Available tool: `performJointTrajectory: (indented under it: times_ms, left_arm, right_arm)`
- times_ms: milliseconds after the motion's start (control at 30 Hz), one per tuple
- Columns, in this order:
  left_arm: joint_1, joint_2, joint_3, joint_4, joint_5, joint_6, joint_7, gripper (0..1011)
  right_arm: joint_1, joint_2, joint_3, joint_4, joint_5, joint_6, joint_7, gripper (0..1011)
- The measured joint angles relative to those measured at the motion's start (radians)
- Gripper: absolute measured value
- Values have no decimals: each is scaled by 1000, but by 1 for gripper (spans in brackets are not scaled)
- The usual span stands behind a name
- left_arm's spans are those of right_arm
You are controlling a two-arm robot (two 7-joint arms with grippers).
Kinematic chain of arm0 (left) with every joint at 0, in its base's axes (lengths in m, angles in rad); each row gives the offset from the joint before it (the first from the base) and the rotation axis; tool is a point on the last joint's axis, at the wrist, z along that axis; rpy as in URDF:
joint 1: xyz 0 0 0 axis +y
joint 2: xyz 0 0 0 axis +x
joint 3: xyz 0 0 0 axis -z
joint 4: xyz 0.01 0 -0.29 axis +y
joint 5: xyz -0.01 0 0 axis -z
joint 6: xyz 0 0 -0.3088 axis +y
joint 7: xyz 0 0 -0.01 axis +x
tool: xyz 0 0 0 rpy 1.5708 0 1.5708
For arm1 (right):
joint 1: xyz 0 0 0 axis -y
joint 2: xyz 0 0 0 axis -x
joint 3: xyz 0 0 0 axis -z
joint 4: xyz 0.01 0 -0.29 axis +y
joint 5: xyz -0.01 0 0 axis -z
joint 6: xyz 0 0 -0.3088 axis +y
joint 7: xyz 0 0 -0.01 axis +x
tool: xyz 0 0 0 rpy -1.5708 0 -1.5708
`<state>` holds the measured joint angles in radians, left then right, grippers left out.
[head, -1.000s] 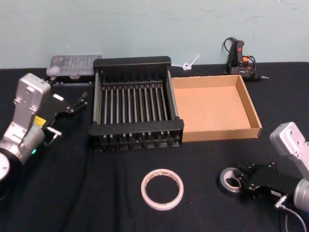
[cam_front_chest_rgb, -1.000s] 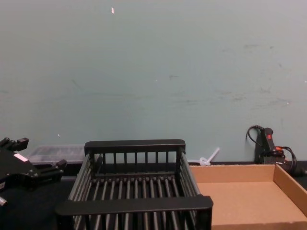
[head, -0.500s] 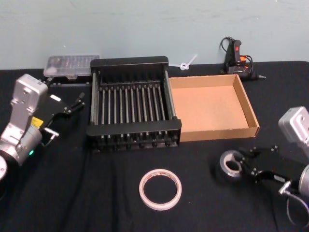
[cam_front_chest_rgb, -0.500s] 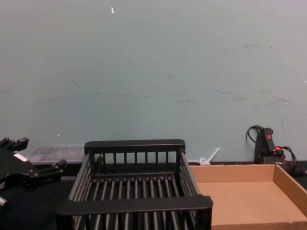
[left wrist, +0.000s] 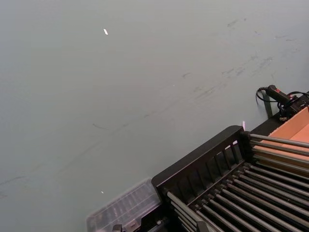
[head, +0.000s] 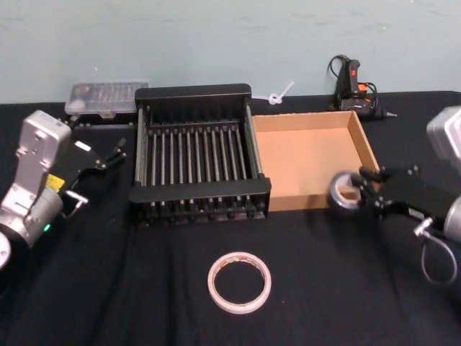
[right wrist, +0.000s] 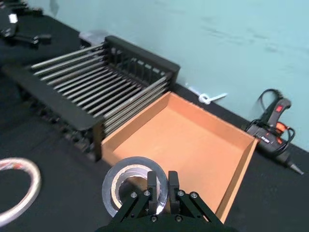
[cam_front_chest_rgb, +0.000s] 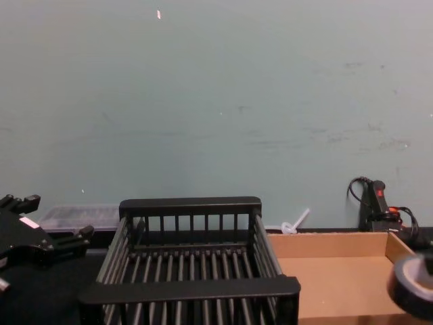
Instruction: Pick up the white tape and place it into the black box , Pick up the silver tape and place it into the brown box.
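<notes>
Carrying the silver tape point(head: 344, 192) calls for a level, steady transfer: the right gripper point(head: 362, 192), at centre right of the head view, has its fingers clamped narrow on the roll's wall, holding it above the near front wall of the brown box point(head: 360, 137). Advance until the roll hangs fully over the plain floor, lower, then release. The white tape point(head: 239, 281) lies flat at lower centre, below the black box point(head: 199, 94). The left gripper point(head: 115, 153) hangs idle at centre left, fingers spread.
</notes>
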<state>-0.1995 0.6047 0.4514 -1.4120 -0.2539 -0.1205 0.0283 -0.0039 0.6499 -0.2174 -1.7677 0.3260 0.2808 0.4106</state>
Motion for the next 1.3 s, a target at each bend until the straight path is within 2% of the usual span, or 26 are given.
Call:
performJointTrajectory:
  times_ms: [67, 100, 167, 233, 433, 733, 767, 833, 1133, 1300]
  left_arm:
    - [0, 0, 0, 0, 0, 0, 0, 1001]
    - [0, 0, 0, 0, 0, 0, 0, 1001]
    - [0, 0, 0, 0, 0, 0, 0, 1001]
    - [0, 0, 0, 0, 0, 0, 0, 1001]
    - [0, 0, 0, 0, 0, 0, 0, 1001]
    - [0, 0, 0, 0, 0, 0, 0, 1001]
    - [0, 0, 0, 0, 0, 0, 0, 1001]
    - [0, 0, 0, 0, 0, 0, 0, 1001]
    - [0, 0, 0, 0, 0, 0, 0, 1001]
    - [0, 0, 0, 0, 0, 0, 0, 1001]
  right_arm:
    - [37, -13, -8, 27, 1, 8, 0, 143]
    - [37, -13, -8, 27, 1, 8, 0, 143]
    - [88, -32, -23, 67, 0, 17, 0, 143]
    - [102, -38, -27, 76, 0, 19, 0, 143]
    - [220, -90, -66, 185, -11, 23, 0, 143]
    - [338, -159, -108, 323, -30, 22, -3, 143]
    - [338, -159, -108, 323, -30, 22, -3, 143]
    - [366, -182, -117, 371, -35, 25, -12, 143]
    - [422, -242, -134, 489, -65, 26, -44, 143]
    - [433, -261, -135, 526, -81, 22, -55, 143]
